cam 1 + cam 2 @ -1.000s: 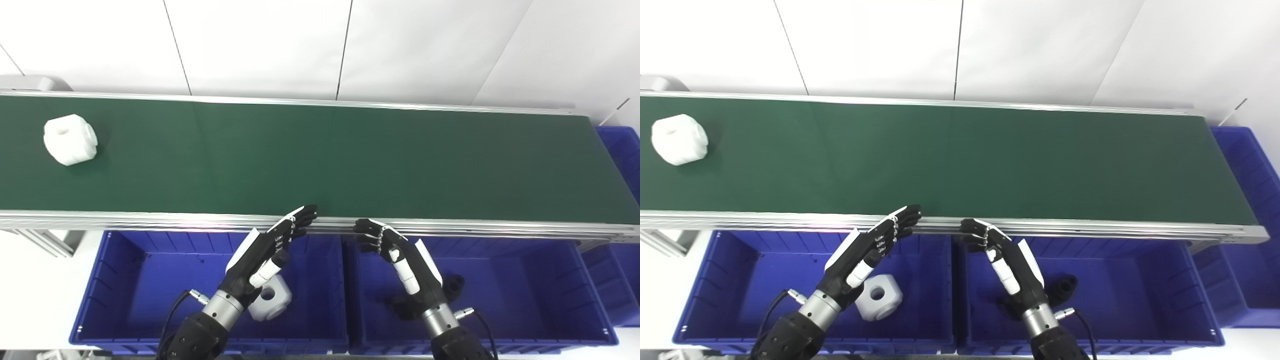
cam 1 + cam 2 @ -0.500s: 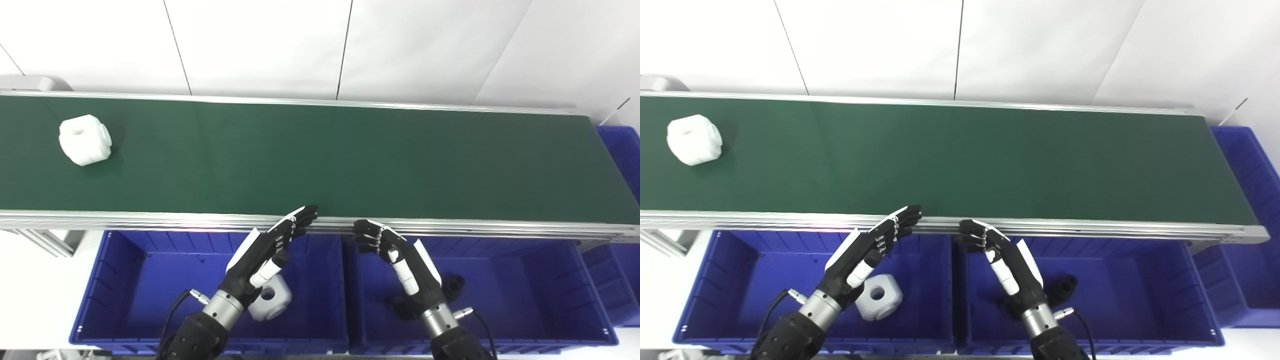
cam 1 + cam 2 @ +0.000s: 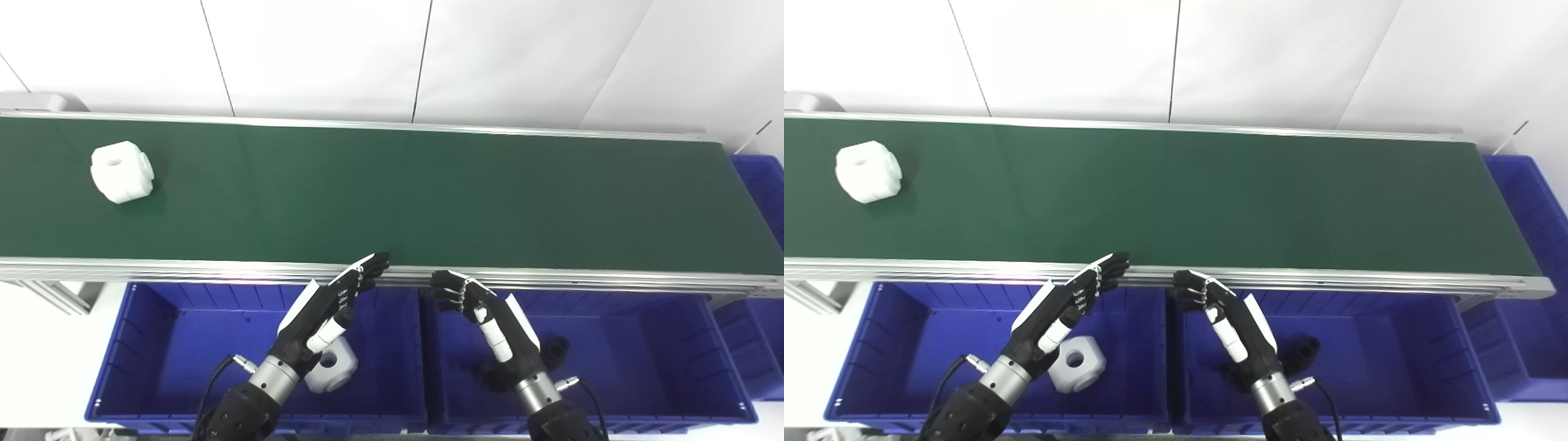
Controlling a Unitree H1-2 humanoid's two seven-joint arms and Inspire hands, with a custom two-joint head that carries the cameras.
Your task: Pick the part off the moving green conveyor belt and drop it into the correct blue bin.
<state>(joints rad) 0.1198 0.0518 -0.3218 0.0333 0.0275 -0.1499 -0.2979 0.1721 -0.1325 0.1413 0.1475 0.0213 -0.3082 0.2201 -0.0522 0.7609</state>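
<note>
White wall panels stand behind the matte green conveyor belt [image 3: 429, 190], and on its far left I see the white part [image 3: 122, 171], a chunky faceted block with a round hole on top. Both my left hand [image 3: 334, 300] and right hand [image 3: 484, 306] hover empty with fingers apart over the ribbed blue bins [image 3: 184, 343]. The right eye view shows more of the white block [image 3: 1077, 363] in the left bin and the black piece [image 3: 1303, 350] in the right one.
</note>
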